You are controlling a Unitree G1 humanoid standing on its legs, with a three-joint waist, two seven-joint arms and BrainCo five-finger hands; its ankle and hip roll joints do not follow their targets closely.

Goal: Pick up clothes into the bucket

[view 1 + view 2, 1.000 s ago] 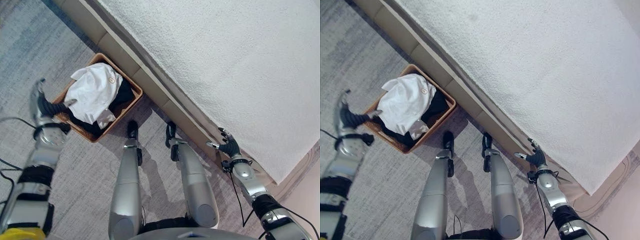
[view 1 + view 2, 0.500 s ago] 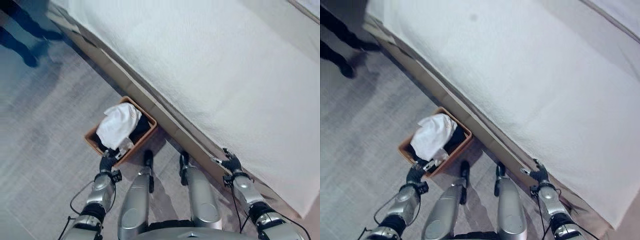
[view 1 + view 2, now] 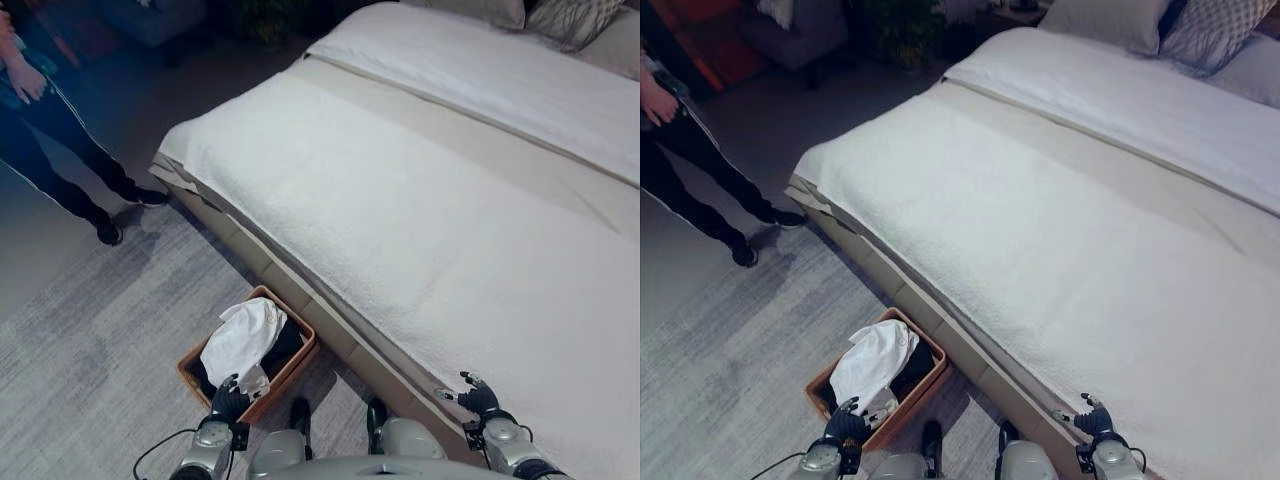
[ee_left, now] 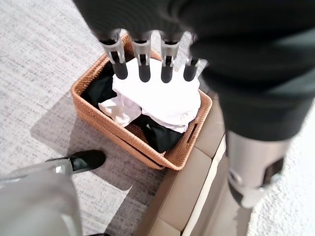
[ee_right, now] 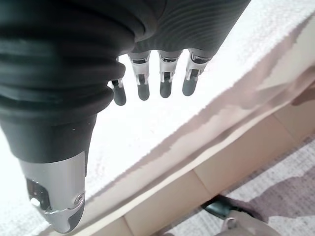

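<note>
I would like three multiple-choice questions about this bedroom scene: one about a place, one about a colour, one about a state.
1. Where does the basket stand?
A. on the bed
B. on the floor beside the bed
C. on a chair

2. What colour is the top cloth in the basket?
A. white
B. red
C. green

3. How is the left hand?
A. shut on the cloth
B. shut on the basket rim
C. open, holding nothing

Answers:
1. B, the basket sits on the carpet against the bed base.
2. A, a white garment lies over dark ones.
3. C, its fingers are straight above the basket.
</note>
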